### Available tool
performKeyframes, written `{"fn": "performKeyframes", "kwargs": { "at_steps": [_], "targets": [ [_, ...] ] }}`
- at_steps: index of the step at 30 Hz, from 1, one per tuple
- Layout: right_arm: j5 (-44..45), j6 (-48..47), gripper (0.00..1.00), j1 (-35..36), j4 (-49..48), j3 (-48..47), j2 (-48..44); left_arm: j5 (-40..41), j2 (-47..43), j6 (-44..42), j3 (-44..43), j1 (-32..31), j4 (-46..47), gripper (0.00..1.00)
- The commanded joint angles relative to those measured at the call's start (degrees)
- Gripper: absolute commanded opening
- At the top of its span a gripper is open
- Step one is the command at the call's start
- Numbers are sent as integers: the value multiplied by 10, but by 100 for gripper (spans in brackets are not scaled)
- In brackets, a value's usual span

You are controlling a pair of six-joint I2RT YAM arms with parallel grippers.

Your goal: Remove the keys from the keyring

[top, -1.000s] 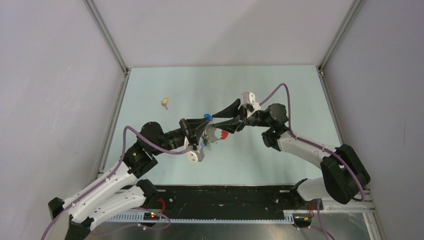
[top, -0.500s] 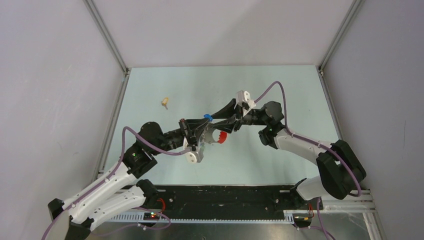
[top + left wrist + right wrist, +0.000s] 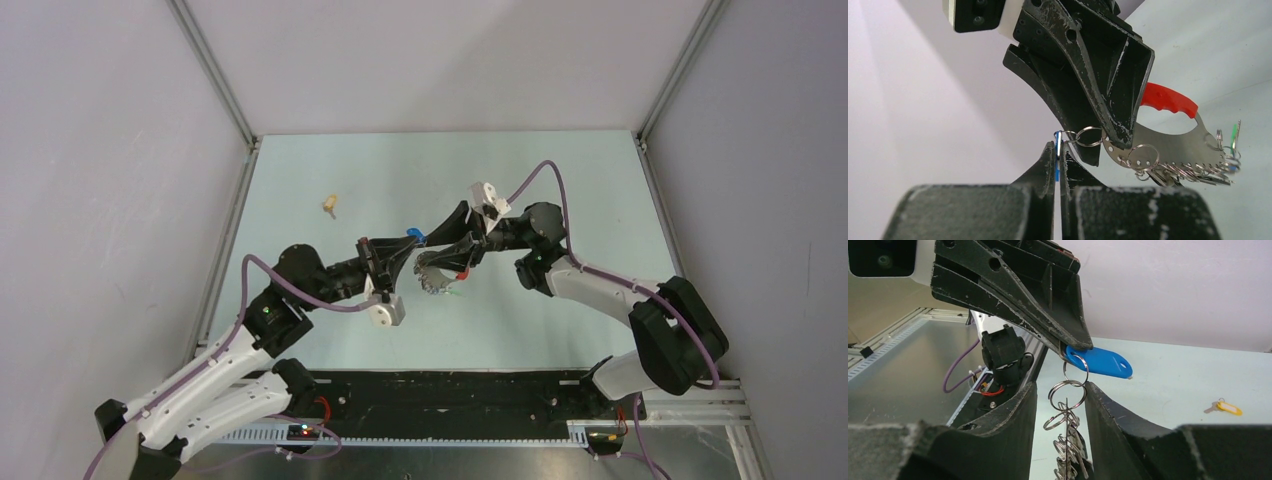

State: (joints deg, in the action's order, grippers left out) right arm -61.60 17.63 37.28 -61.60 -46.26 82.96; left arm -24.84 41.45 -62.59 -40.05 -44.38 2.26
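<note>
My left gripper is shut on the blue-headed key, whose blue edge shows between the pads. A small ring links that key to the keyring, a silver plate with a red crescent. The keyring hangs above the table. My right gripper straddles the plate's end, its fingers part-way apart. The red part runs back between them. Several more keys, one green-headed, dangle from the plate's far edge.
A yellow-headed key lies loose on the pale green table at the back left, also in the right wrist view. Grey walls and metal rails enclose the table.
The right wrist has swung a little left and turned. The keyring has shifted slightly right, away from the left gripper, and its red part is now partly under the right fingers. The left gripper holds still.
</note>
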Motion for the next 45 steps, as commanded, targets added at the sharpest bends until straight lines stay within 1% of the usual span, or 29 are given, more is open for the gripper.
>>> {"fn": "performKeyframes", "kwargs": {
  "at_steps": [1,9,14,16,20,22,25,28,29,31,32,34,36,40,44,45],
  "targets": [
    [-24,20,44,-2,-25,-13,-18,-10,-11,-12,-12,8,28,0],
    [-15,23,41,-12,-27,-3,-30,-12,-11,-12,-12,9,26,0],
    [-14,45,41,-20,-59,3,-29,-13,-9,-12,-12,9,25,0],
    [-16,57,38,-21,-74,3,-26,-13,-10,-12,-12,10,25,0],
    [-21,84,23,-21,-110,3,-16,-14,-11,-12,-13,10,25,0],
    [-24,98,19,-21,-123,3,-11,-14,-12,-12,-13,10,25,0],
    [-30,103,18,-22,-129,3,-7,-15,-12,-12,-13,11,25,0],
    [-35,108,12,-22,-129,3,-6,-15,-14,-12,-13,11,24,0],
    [-38,109,12,-22,-129,3,-5,-16,-15,-12,-13,11,24,0],
    [-41,114,18,-22,-127,3,-4,-15,-17,-11,-13,11,24,0],
    [-42,114,26,-22,-125,4,-3,-16,-19,-12,-13,11,24,0],
    [-42,111,32,-20,-121,6,-1,-19,-21,-11,-13,12,24,0],
    [-39,109,34,-18,-118,6,1,-23,-22,-9,-13,12,23,0],
    [-25,100,35,-15,-113,6,8,-29,-22,-7,-15,13,24,0],
    [-21,98,32,-12,-113,1,14,-30,-22,-7,-15,14,24,0],
    [-21,98,30,-11,-113,-1,15,-31,-21,-6,-15,14,24,0]
  ]
}}
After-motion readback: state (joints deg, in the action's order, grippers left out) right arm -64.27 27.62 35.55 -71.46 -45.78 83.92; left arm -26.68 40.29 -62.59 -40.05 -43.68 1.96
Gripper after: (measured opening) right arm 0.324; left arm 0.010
